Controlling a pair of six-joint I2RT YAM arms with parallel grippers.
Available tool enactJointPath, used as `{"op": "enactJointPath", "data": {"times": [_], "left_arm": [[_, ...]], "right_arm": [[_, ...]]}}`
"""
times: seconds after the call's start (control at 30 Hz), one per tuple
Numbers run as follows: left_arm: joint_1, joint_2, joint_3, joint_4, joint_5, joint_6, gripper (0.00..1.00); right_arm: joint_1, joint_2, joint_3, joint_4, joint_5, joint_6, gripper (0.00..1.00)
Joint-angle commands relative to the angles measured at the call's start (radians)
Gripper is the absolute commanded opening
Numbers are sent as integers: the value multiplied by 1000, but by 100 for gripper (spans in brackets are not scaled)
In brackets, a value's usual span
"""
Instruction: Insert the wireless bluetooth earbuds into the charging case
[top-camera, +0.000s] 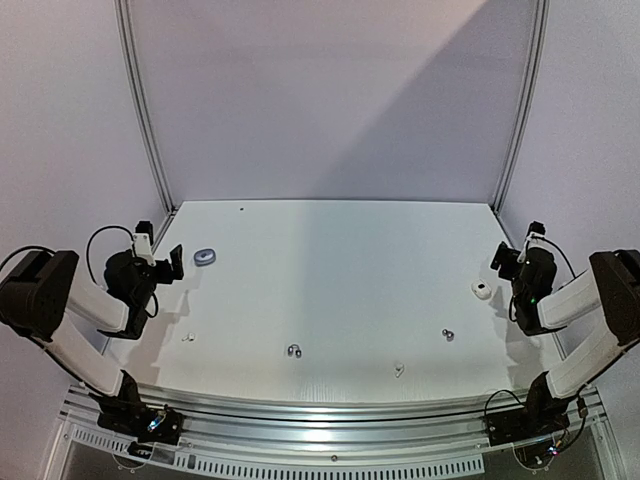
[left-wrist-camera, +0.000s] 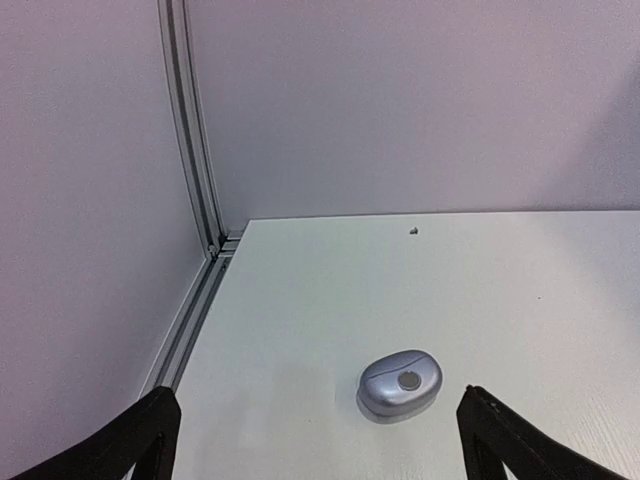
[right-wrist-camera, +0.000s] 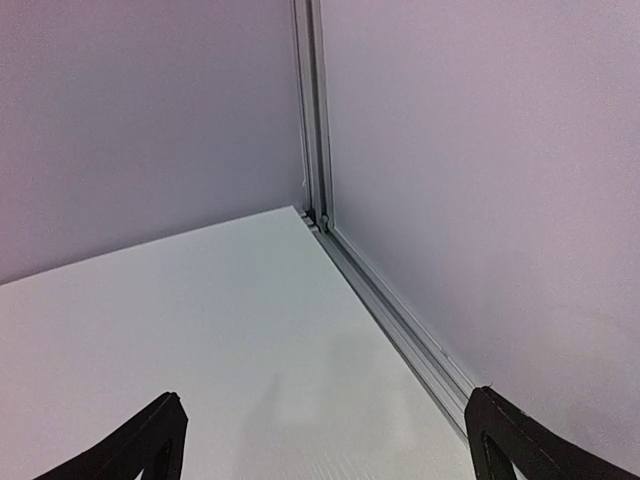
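A closed silver-blue charging case (top-camera: 205, 257) lies at the left; in the left wrist view it (left-wrist-camera: 400, 383) sits just ahead, between my spread fingertips. A white case (top-camera: 481, 290) lies at the right. Two dark grey earbuds (top-camera: 295, 350) (top-camera: 448, 335) and two white earbuds (top-camera: 188, 338) (top-camera: 399, 370) lie apart along the near part of the table. My left gripper (top-camera: 162, 248) (left-wrist-camera: 318, 435) is open and empty, left of the silver case. My right gripper (top-camera: 518, 245) (right-wrist-camera: 325, 440) is open and empty, just beyond the white case, facing the far right corner.
White table (top-camera: 340, 280) with grey walls and aluminium rails at the left (left-wrist-camera: 190, 310) and right (right-wrist-camera: 400, 320) edges. A small dark speck (top-camera: 241, 209) sits near the far edge.
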Motion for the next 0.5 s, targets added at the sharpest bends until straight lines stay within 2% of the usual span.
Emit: {"op": "enactJointPath", "data": {"times": [0.0,0.1,0.17,0.2,0.33,0.4,0.47], "left_arm": [[-10,-7,9,-13,19,13,99],[-10,-7,8,-9,45,22,99],[-10,-30,-2,-3,64,34,99],[-10,-69,2,-53,81,36,99],[-10,-237,231,-549,223,96,99],[-11,-234,382,-765,247,135,99],[-10,-185,548,-965,225,178,99]], "right_arm": [[-1,-100,129,-301,-7,-8,99],[-1,-168,238,-511,19,47,99],[0,-188,326,-650,-24,102,99],[0,-191,372,-726,-73,118,99],[0,-178,543,-961,-323,170,99],[0,-169,592,-995,-478,181,99],[0,-165,604,-959,-593,208,99]]}}
